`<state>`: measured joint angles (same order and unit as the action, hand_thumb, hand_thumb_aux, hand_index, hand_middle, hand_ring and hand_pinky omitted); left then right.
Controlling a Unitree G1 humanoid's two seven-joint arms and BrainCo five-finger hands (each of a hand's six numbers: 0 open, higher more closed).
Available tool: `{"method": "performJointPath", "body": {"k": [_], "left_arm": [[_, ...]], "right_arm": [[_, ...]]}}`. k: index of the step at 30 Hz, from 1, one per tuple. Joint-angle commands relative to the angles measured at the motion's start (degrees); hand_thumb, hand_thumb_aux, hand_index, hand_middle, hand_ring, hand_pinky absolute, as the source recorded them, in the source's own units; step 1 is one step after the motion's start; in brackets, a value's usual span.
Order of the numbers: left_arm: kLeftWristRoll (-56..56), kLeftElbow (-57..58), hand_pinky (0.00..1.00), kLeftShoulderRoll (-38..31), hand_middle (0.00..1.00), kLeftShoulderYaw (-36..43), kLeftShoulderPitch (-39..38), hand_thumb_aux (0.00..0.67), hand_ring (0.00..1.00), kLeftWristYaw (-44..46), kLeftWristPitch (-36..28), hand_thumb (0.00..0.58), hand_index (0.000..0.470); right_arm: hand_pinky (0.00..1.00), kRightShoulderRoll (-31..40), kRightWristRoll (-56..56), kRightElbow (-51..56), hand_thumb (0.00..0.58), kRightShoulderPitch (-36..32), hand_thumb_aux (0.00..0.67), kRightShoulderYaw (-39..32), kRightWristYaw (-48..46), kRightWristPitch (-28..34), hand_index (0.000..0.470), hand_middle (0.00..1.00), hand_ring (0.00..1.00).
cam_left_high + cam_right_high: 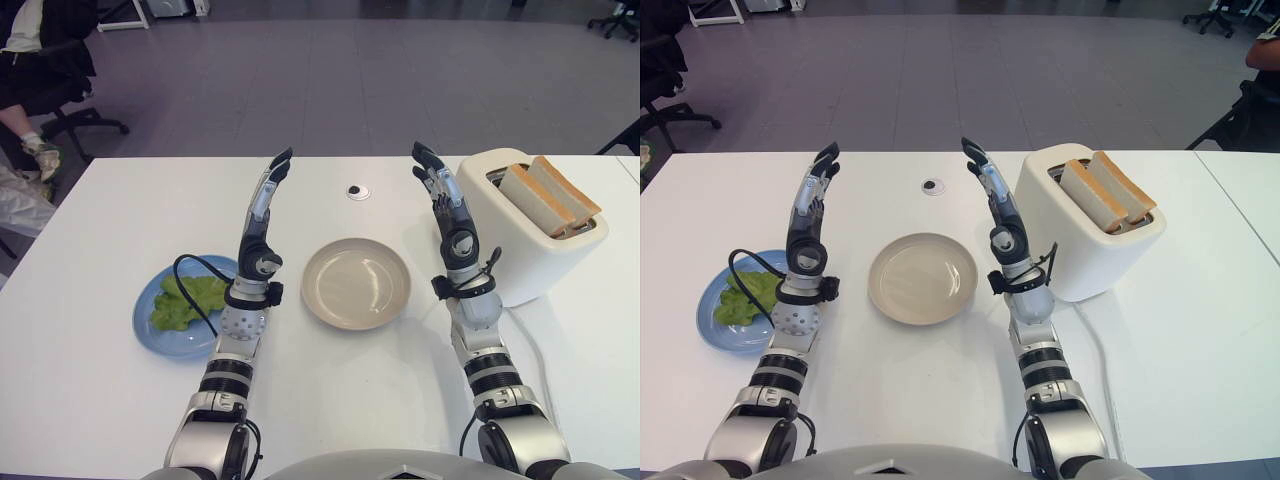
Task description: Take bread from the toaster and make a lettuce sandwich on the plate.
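Two hands stand raised over the white table [90,400], one on each side of the plate. Nearest, the blue dish [145,325] holds the lettuce [190,298], just left of the left wrist; a black cable [195,290] from that wrist loops over the dish. The plate [356,283], beige and bare, lies between the forearms. Left hand [263,215]: fingers straight and close together, holding nothing. Right hand [443,200]: same pose, empty, just beside the toaster [520,265]. A white cord [1100,360] runs from the toaster along the right forearm. Two bread slices [552,195] stand tilted in the slots, close to one another. Beyond the plate, a small grommet [357,191] sits in the table. No sandwich step is yet done. Likely hazards: the right hand, being so near, may shove the toaster when it turns to reach; fingers closing on one slice may drag or crush its neighbour; the forearm may catch the cord; the looped cable may sweep lettuce off the dish.
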<state>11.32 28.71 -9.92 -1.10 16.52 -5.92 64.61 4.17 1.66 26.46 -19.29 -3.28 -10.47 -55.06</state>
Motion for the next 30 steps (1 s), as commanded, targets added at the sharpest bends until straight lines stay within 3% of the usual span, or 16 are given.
{"method": "performJointPath", "body": {"k": [1, 21, 26, 30], "left_arm": [[0.67, 0.58, 0.00, -0.02, 0.00, -0.48, 0.64, 0.000, 0.00, -0.13, -0.09, 0.000, 0.000], [2.20, 1.62, 0.00, 0.00, 0.00, -0.71, 1.38, 0.000, 0.00, -1.07, 0.41, 0.000, 0.000], [1.99, 1.32, 0.00, -0.47, 0.00, -1.04, 1.18, 0.000, 0.00, -1.06, 0.51, 0.000, 0.000], [2.40, 1.60, 0.00, -1.00, 0.00, -2.11, 1.24, 0.000, 0.00, -1.64, 0.63, 0.000, 0.000]], "right_arm": [[0.00, 0.55, 0.57, 0.62, 0.000, -0.88, 0.000, -0.12, -0.08, -0.10, 0.000, 0.00, 0.00], [0.00, 1.75, 2.46, 0.90, 0.000, -1.10, 0.000, -0.30, 0.49, -0.60, 0.000, 0.00, 0.00], [0.00, 4.98, 0.98, -11.50, 0.000, 1.71, 0.000, 2.05, 0.81, 1.47, 0.000, 0.00, 0.00], [0.00, 11.31, 0.72, -22.80, 0.000, 3.50, 0.000, 9.44, 2.10, 5.30, 0.000, 0.00, 0.00]]}}
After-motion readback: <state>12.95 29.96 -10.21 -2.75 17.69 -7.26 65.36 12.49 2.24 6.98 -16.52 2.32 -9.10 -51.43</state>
